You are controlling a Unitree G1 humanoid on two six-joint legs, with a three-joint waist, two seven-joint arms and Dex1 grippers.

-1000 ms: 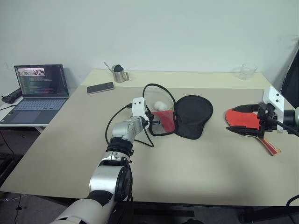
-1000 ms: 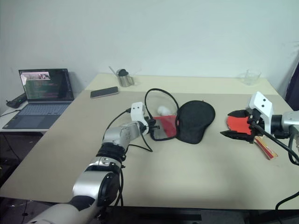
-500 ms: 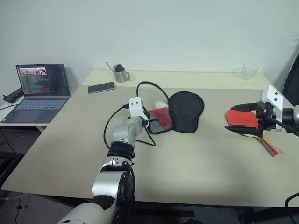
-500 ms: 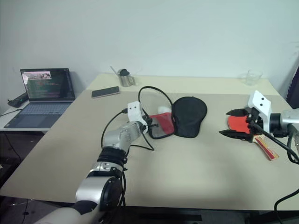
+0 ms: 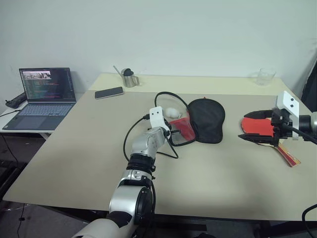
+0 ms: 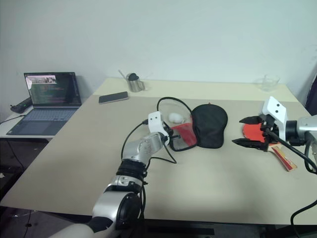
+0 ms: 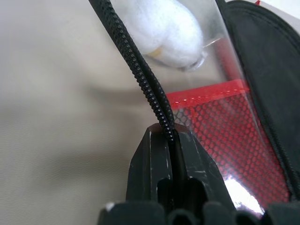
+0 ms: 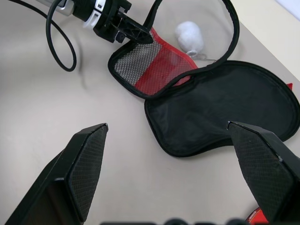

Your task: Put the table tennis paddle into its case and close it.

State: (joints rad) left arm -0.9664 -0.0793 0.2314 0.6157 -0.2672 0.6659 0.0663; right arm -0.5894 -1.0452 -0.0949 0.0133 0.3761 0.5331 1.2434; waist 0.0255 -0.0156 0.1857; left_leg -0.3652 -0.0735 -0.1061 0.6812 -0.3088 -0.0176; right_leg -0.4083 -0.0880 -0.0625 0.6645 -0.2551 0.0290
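So the left gripper (image 5: 172, 133) is clamping down tight on the zipper edge of the case (image 5: 205, 120), which is lying flopped open right ahead of it, red mesh flap (image 8: 154, 68) nearest the fingers, black half beyond, and a small white ball (image 8: 189, 35) just beside the flap. The right gripper (image 6: 247, 131) is hovering with its jaws spread wide and nothing in them, well off to the case's right, with the table tennis paddle (image 5: 267, 131) lying under and just behind it, handle sticking out past the gripper. Everything's sitting on a big beige table (image 5: 89, 148) with a phone (image 5: 106, 92), a steel pitcher (image 5: 128, 78) and a glass (image 5: 265, 76) toward the far edge, a laptop (image 5: 42, 96) glowing on a side desk to the left, and a plain white wall (image 5: 173, 34) behind.
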